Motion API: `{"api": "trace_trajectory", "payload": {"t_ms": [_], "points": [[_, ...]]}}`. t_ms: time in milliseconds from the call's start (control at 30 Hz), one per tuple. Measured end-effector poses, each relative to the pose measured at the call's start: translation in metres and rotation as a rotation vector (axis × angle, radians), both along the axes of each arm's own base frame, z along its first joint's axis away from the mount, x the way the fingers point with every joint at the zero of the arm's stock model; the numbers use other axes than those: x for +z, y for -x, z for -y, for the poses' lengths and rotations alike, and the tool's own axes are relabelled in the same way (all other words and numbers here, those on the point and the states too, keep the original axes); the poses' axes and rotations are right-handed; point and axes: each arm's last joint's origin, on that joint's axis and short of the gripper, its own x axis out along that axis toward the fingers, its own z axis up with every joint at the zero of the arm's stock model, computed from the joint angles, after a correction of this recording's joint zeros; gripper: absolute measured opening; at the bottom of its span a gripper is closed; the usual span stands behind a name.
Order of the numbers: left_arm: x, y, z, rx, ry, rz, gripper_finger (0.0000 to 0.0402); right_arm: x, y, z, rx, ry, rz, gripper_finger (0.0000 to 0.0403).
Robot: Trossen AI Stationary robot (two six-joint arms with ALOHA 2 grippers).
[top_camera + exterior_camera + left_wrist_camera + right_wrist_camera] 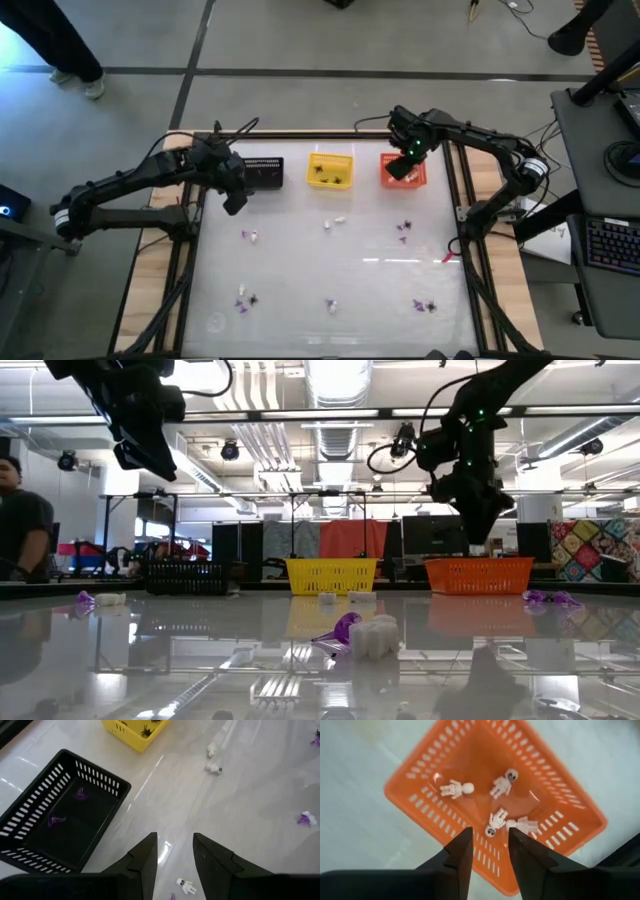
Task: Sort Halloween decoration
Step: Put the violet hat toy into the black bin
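Your right gripper point(489, 851) hangs over the orange slotted plastic basket point(560, 827), fingers parted and holding nothing, with four white skeleton trinkets point(503, 783) lying inside. Your left gripper point(175, 854) hovers beside the black slotted plastic basket point(100, 780), also parted and empty; two purple trinkets point(56, 819) rest in it. More purple and white trinkets point(404, 230) lie scattered across the glossy white table point(370, 290), black ones in the yellow basket point(330, 170).

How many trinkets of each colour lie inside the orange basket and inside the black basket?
White skeletons in the orange basket: 4
Purple trinkets in the black basket: 2
Total: 6
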Motion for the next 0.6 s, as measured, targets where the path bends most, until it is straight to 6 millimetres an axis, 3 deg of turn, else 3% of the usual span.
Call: {"api": "trace_trajectory", "payload": {"t_ms": [300, 600], "points": [[-0.004, -0.02, -0.006, -0.077, 0.06, 0.071, 0.0107, 0.034, -0.002, 0.001, -0.02, -0.01, -0.005, 0.0124], [-0.01, -0.034, -0.007, -0.133, 0.096, 0.085, 0.0107, 0.047, -0.017, -0.014, 0.01, -0.1, 0.088, 0.0124]]}}
